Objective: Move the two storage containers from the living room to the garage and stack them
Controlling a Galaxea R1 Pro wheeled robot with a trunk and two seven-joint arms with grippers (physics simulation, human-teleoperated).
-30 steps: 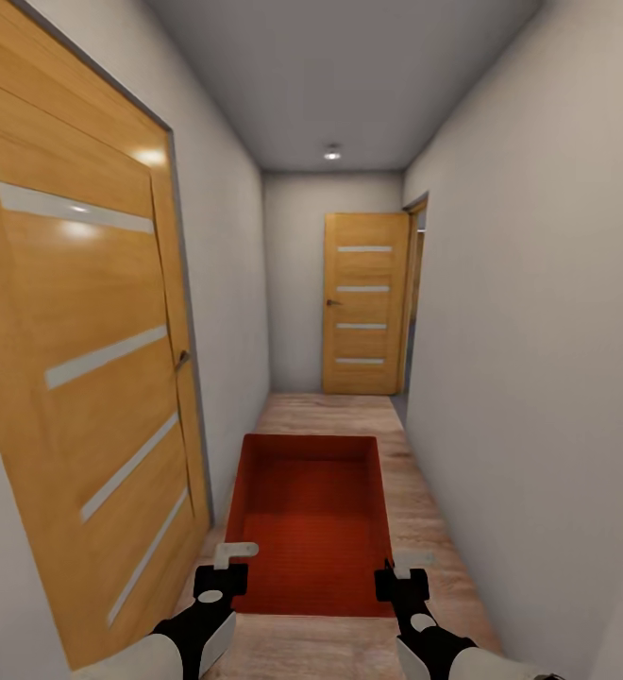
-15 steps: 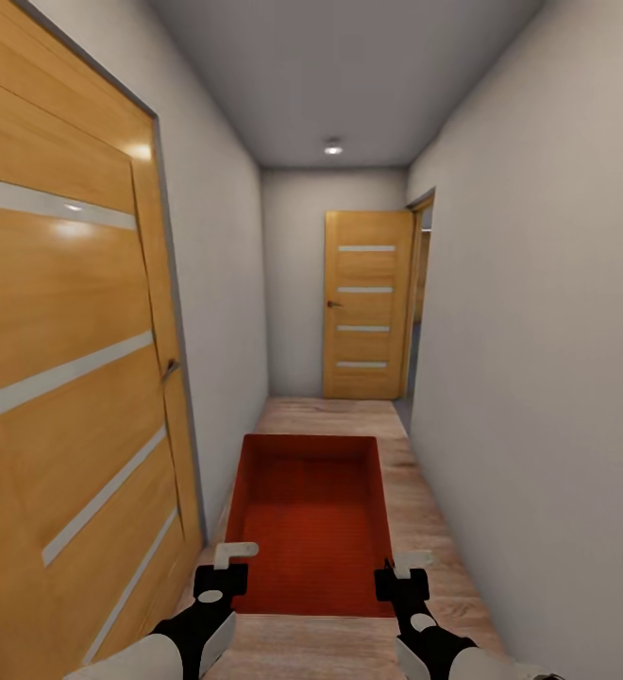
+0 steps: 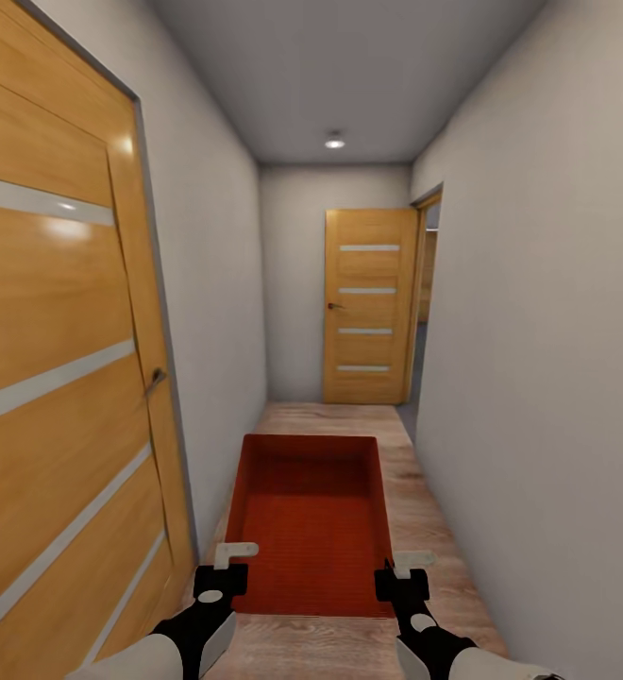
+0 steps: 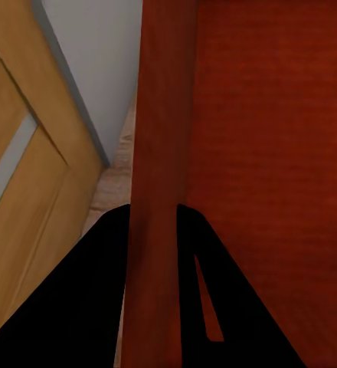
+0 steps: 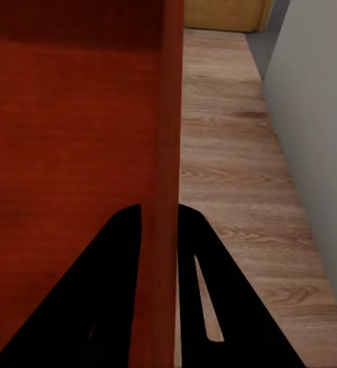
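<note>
Between both grippers, thin-walled red-orange storage container (image 3: 311, 515) over wood planks

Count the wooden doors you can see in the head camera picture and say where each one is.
2. One door is close by on the corridor's left wall; the other door stands at the far end. An opening on the right near the far end may hide another.

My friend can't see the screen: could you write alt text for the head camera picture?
A red-orange storage container, open-topped and empty, is carried down a narrow hallway, the left pincer and right pincer gripping its side walls. A wooden door stands at left, and another door stands at the far end.
</note>
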